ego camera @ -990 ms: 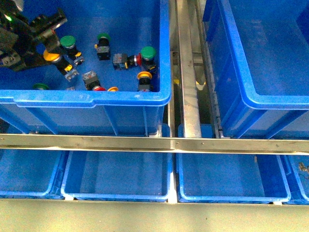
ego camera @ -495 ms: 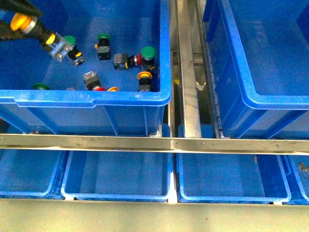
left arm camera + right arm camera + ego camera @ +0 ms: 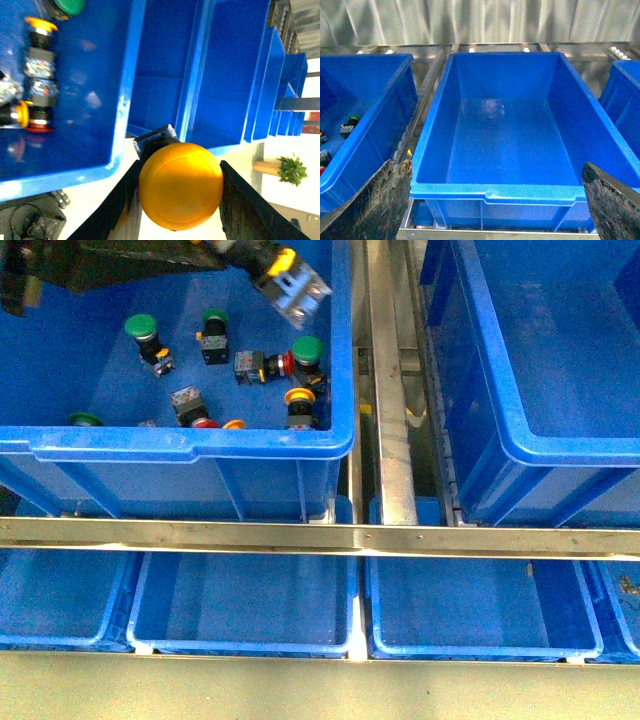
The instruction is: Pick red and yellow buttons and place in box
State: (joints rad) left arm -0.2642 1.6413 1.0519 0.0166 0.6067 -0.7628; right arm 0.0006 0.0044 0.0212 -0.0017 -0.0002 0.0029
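Front view: the carrying step is judged to be in hand. A yellow button point(image 3: 290, 280) is held above the floor of the source crate point(image 3: 190, 445) by the left gripper point(image 3: 258, 256), close to that crate's right wall. The box point(image 3: 580, 455) is seen to the right, beyond the metal rail point(image 3: 385, 390). For the next move, enough height is called for to clear the crate wall, the rail and the box's near rim, with release only once the button is over the box floor. In the source crate a red-capped button point(image 3: 283, 364) and a second yellow one point(image 3: 298, 397) are seen among green-capped switches point(image 3: 141, 328) (these are to be left alone). The shallow trays point(image 3: 240, 600) in front are not taken to be the goal.

Left wrist view: the button's domed cap is seen clamped from both sides by the dark fingers point(image 3: 125, 200), with no gap showing. The crate wall lies just past it.

Right wrist view: the box is shown empty, so nothing inside hinders a drop. The right gripper point(image 3: 492, 200) is spread wide with nothing in it, facing the box. Whether it stands in the left arm's path cannot be told.
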